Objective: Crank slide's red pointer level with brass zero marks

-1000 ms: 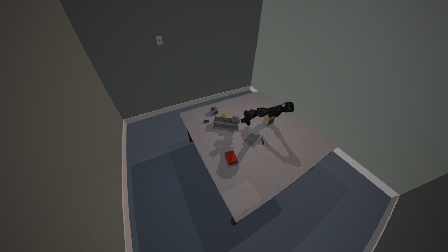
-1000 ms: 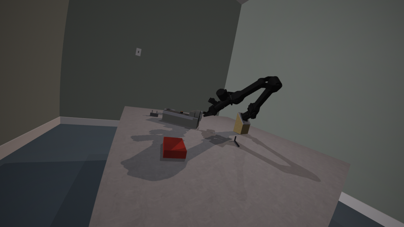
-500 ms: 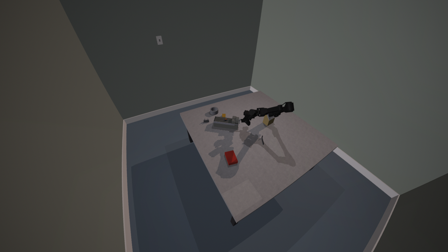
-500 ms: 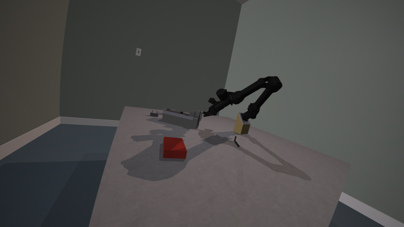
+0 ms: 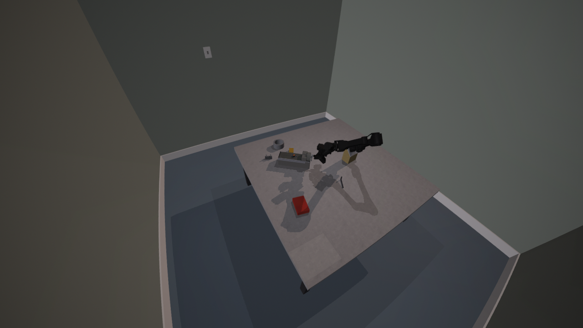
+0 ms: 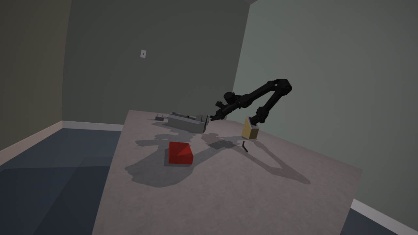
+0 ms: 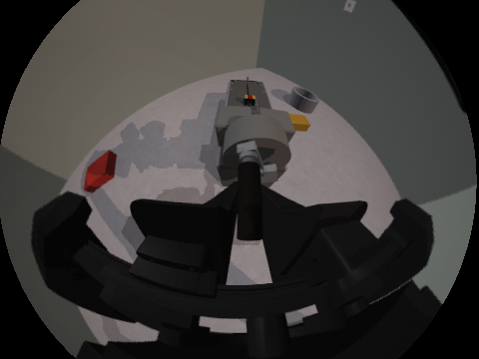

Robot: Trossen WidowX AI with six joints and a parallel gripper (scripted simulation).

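Note:
The grey machine [image 5: 293, 160] [image 6: 185, 123] [image 7: 255, 131] is a long box with a round drum at its near end. The dark crank handle [image 7: 249, 204] sticks out from a light metal crank arm on the drum. My gripper [image 5: 314, 157] [image 6: 211, 118] [image 7: 245, 186] is shut on the crank handle, with one finger on each side of it. The red pointer [image 7: 250, 98] sits on top of the machine, with yellow brass marks on both sides of it. They look about level, but they are too small to tell exactly.
A red block [image 5: 300, 205] [image 6: 180, 153] [image 7: 101, 172] lies on the table. A grey ring [image 5: 278, 144] [image 7: 303, 100] and a yellow block [image 5: 291, 150] [image 7: 299, 123] are beside the machine. A small grey part [image 5: 268, 156] [image 6: 159, 118] lies past its far end. A dark bent rod [image 5: 341, 182] [image 6: 244, 147] lies near the arm's base.

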